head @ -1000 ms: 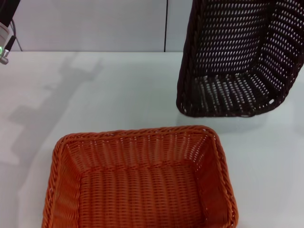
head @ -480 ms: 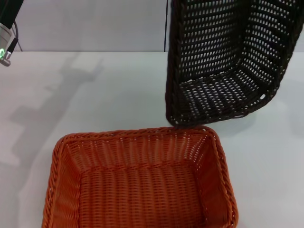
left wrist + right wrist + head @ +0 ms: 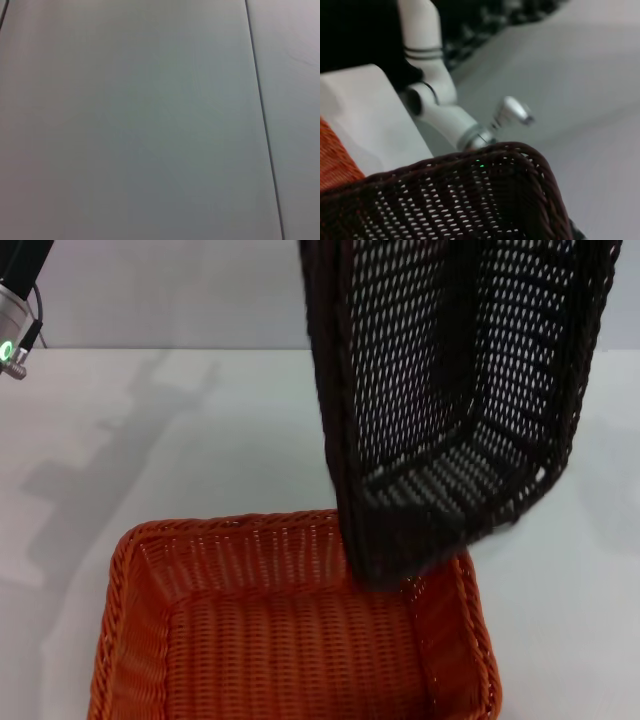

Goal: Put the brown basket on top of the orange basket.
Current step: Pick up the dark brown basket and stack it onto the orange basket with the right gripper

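Brown basket (image 3: 450,390) hangs tilted steeply in the air, its open side facing the camera and its lowest corner dipping over the back right corner of the orange basket (image 3: 290,630), which sits flat on the white bench (image 3: 150,440). Right arm's jaws are out of sight. Left arm (image 3: 18,300) is parked at the far left edge; its jaws can't be judged.

The brown basket (image 3: 440,410) is dark brown, nearly black, in an openwork weave with a braided rim. The orange basket (image 3: 290,640) is bright orange, woven alike with a braided rim. The worktop (image 3: 180,440) is plain white, with grey shadows.
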Available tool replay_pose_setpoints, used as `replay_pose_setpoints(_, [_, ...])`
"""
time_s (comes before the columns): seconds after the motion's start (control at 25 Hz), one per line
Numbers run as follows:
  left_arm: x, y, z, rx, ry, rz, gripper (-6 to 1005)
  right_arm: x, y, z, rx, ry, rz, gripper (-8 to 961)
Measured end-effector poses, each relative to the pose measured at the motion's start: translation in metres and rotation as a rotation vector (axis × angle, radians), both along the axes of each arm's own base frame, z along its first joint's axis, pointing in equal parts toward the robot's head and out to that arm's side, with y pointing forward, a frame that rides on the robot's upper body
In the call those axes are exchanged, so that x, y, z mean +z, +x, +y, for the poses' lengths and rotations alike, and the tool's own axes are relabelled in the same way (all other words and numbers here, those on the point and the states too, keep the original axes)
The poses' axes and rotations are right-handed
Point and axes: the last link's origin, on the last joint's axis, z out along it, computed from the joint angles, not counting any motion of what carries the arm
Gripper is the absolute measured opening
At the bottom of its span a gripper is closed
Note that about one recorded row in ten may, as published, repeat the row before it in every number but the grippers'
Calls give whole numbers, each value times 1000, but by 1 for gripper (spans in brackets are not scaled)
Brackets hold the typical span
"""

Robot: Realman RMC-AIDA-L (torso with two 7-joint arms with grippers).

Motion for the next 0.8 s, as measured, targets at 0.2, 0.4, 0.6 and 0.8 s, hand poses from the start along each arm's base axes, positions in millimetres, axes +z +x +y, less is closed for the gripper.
replay_pose_setpoints(0.2, [-1, 0, 1, 2, -2, -1, 823, -12, -2, -16, 67, -46, -51, 169])
replay_pose_setpoints(0.4, [0, 0, 1, 3, 0, -3, 823, -17, -6, -27, 134, -81, -64, 170])
replay_pose_setpoints(0.6, [-1, 0, 2, 10, 1, -2, 823, -21, -10, -31, 176, -110, -83, 171])
replay_pose_setpoints(0.8, [-1, -1, 2, 16, 0, -5, 823, -27, -16, -33, 199, -153, -100, 172])
